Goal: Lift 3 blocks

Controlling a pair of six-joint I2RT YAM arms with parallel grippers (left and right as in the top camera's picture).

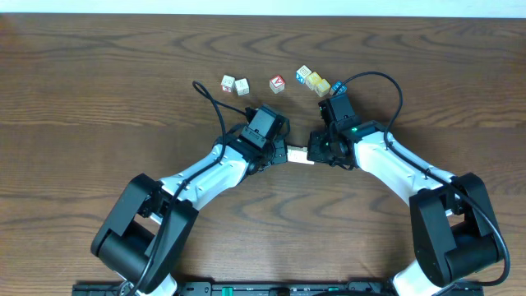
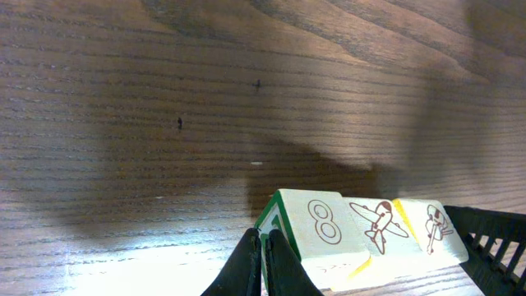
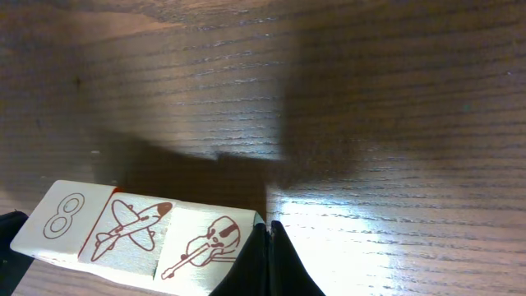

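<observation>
Overhead, the three cream blocks [image 1: 300, 154] lay in one straight row, end to end, at the centre of the table [image 1: 99, 74]. They sat between the two arm tips. The left gripper [image 1: 283, 154] stood at the row's 9 o'clock end and the right gripper [image 1: 316, 152] at its 3 o'clock end.

Left wrist view: the left gripper's [image 2: 263, 263] jaws were together, with nothing between them. The closed tip bore against the outer end of the figure-8 block [image 2: 320, 226]. The aeroplane block [image 2: 378, 230] touched that block, and the violin block [image 2: 431, 230] came last.

Right wrist view: the right gripper's [image 3: 267, 259] jaws were likewise together, and the tip met the outer end of the violin block [image 3: 205, 242]. The row was therefore pinched lengthwise between two closed tips – neither gripper was clamped around any block. A dark shadow fell on the wood beyond the row. Whether the row was clear of the surface could not be determined.

Toward 12 o'clock of the row lay loose cubes, well apart from it: a pair [image 1: 234, 84], a red-faced cube [image 1: 278, 83] and a small cluster [image 1: 312, 80] – with a blue piece [image 1: 339, 85] beside that.
</observation>
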